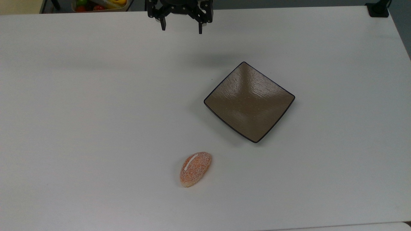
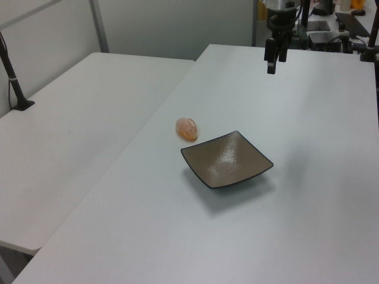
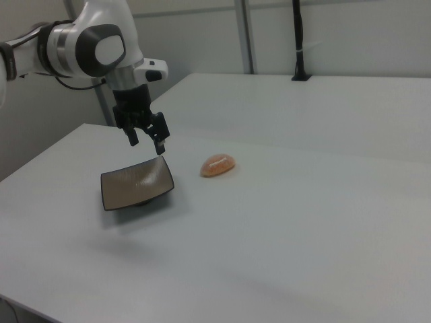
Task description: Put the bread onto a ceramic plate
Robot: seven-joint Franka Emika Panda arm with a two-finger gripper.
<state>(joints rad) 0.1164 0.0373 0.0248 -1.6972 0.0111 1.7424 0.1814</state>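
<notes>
While white table spreads bare, bread lies near ceramic plate.

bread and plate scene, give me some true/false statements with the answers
1. The bread lies on the ceramic plate. False: it lies on the table, apart from the plate.
2. The plate is empty. True.
3. The gripper holds the bread. False: it is open, hanging above the table with nothing in it.
4. The bread has a white stripe. True.
5. The plate is round. False: it is square.
</notes>
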